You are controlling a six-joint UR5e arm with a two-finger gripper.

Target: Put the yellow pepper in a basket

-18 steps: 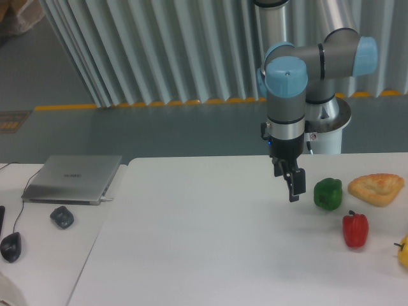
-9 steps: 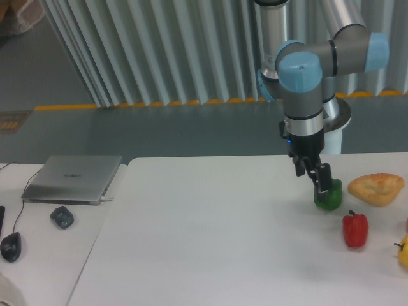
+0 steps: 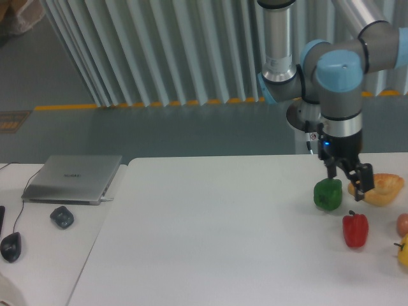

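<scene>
At the table's (image 3: 210, 255) near right edge the yellow pepper (image 3: 403, 250) shows only partly, cut by the frame. Just beyond sit a red pepper (image 3: 355, 229), then a green pepper (image 3: 327, 194). Farther, the gripper (image 3: 360, 190) hangs before a bread piece (image 3: 384, 189); it is wide open.

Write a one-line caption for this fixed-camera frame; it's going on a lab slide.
UR5e gripper hovers between green pepper and bread; yellow pepper waits at table edge.
</scene>
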